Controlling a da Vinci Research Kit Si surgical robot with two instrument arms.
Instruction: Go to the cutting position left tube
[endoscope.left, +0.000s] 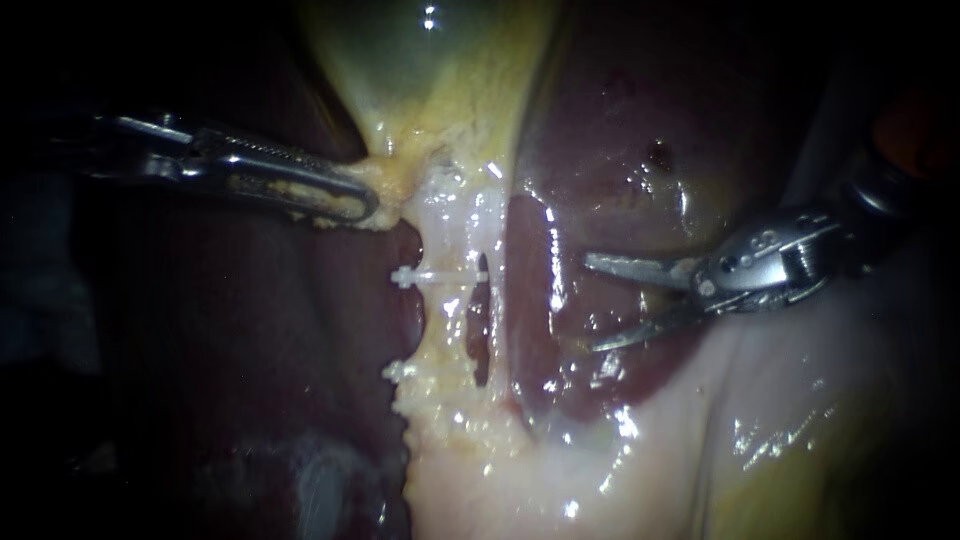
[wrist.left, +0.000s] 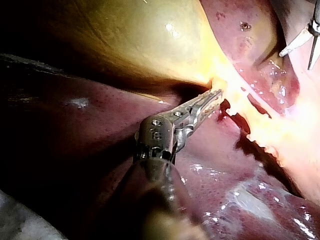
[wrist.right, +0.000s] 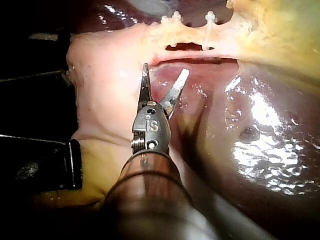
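A pale tube (endoscope.left: 437, 335) runs down from the gallbladder (endoscope.left: 430, 60) neck, left of a dark slit (endoscope.left: 480, 330). One white clip (endoscope.left: 425, 275) crosses it, and a second clip (endoscope.left: 400, 372) sits lower. My left instrument (endoscope.left: 350, 200) is shut on yellowish tissue at the gallbladder neck, above the clips; the left wrist view shows the same hold (wrist.left: 212, 97). My right instrument (endoscope.left: 594, 305) hovers over the liver, right of the tube, with its two blades open and nothing between them. In the right wrist view the blades (wrist.right: 165, 70) point at the clipped tube (wrist.right: 192, 35), a short way off.
Dark red liver (endoscope.left: 640, 130) lies right of the tube and beneath the right instrument. Pale glistening tissue (endoscope.left: 700, 430) fills the lower right. Fatty yellow tissue (endoscope.left: 450, 420) spreads below the lower clip. Left of the tube the view is dark.
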